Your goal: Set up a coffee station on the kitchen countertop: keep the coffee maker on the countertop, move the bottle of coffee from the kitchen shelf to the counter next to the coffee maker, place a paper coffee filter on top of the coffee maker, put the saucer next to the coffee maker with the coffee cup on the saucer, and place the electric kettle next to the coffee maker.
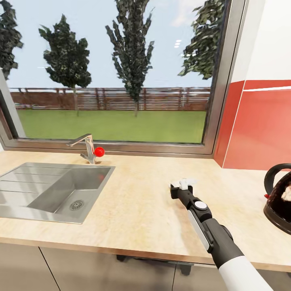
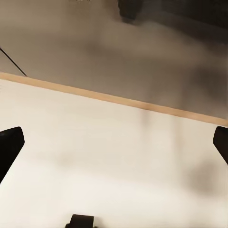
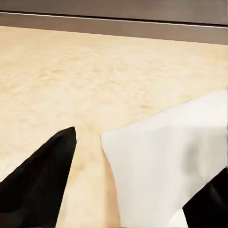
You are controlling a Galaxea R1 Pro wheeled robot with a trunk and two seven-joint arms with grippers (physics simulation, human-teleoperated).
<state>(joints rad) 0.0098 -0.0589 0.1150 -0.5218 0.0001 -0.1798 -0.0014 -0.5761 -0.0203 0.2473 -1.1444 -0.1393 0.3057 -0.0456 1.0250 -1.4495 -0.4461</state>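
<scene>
Your right arm (image 1: 226, 250) runs from a white sleeve into a glossy black forearm. Its wrist carries a round white-and-black disc. Black tapered fingers (image 3: 40, 183) end it.

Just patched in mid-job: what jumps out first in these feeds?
The right gripper stretched over the middle of the countertop, shut on the white paper filter. Then the dark glass kettle at the counter's right edge, cut off by the frame. To the left, the steel sink and its red-knobbed faucet under the window.

paper coffee filter (image 3: 166, 161): white, in right tool (image 1: 184, 185) | electric kettle (image 1: 279, 200): countertop (image 1: 133, 202), right
</scene>
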